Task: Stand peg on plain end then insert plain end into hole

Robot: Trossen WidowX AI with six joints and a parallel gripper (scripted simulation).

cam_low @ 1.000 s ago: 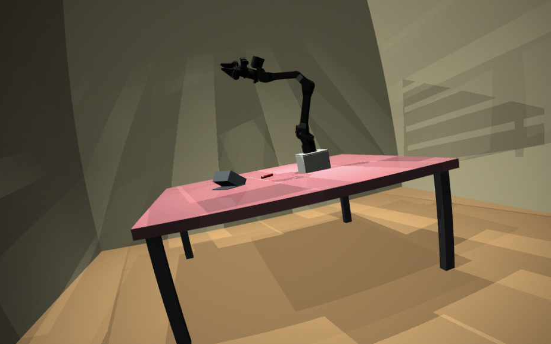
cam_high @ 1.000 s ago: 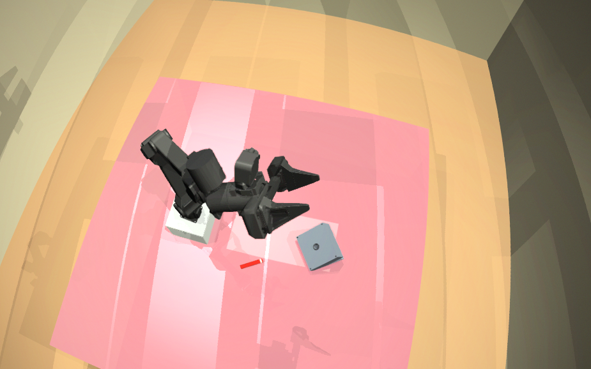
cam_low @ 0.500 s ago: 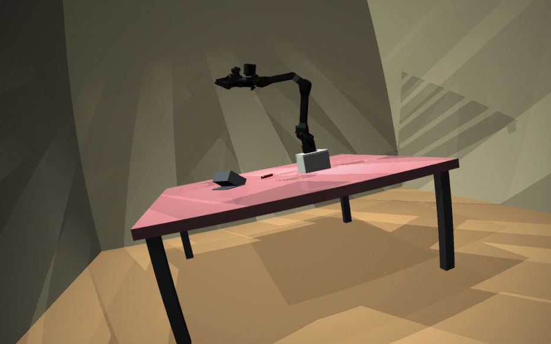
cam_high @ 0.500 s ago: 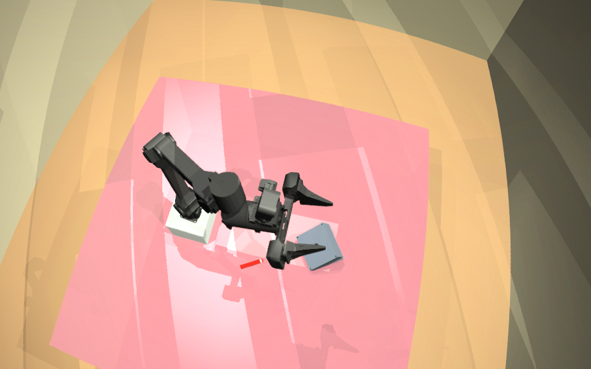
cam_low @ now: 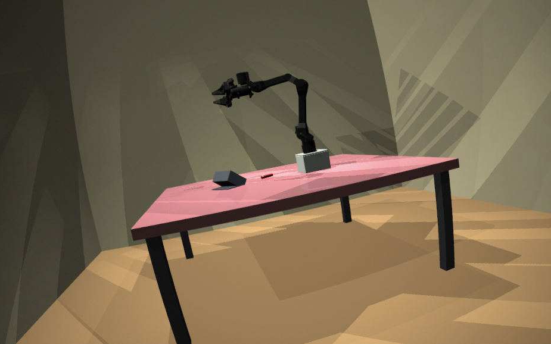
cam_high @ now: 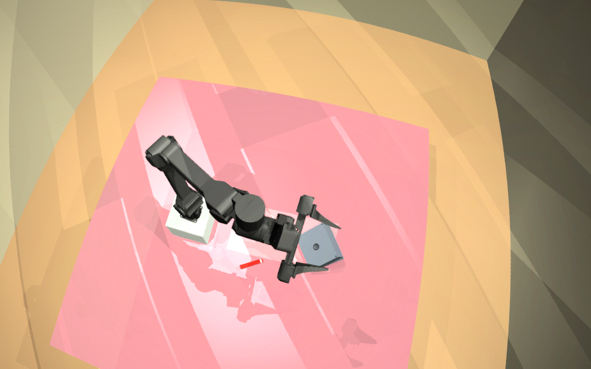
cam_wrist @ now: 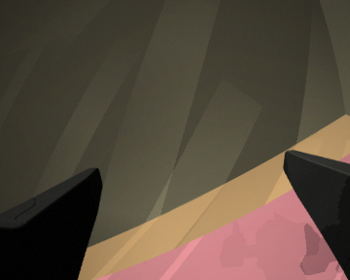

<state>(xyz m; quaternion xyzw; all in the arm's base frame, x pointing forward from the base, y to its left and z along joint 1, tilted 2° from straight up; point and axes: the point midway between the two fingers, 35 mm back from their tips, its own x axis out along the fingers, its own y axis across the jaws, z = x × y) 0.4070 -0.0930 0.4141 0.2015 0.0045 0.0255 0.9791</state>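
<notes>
Red peg lies flat, well below the spread-fingered tool.

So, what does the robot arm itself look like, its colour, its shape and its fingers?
The arm is dark grey with matte, boxy links and round joint housings. It stands on a white block base. The gripper has two black fingers tapering to points. No cables or markings show.
</notes>
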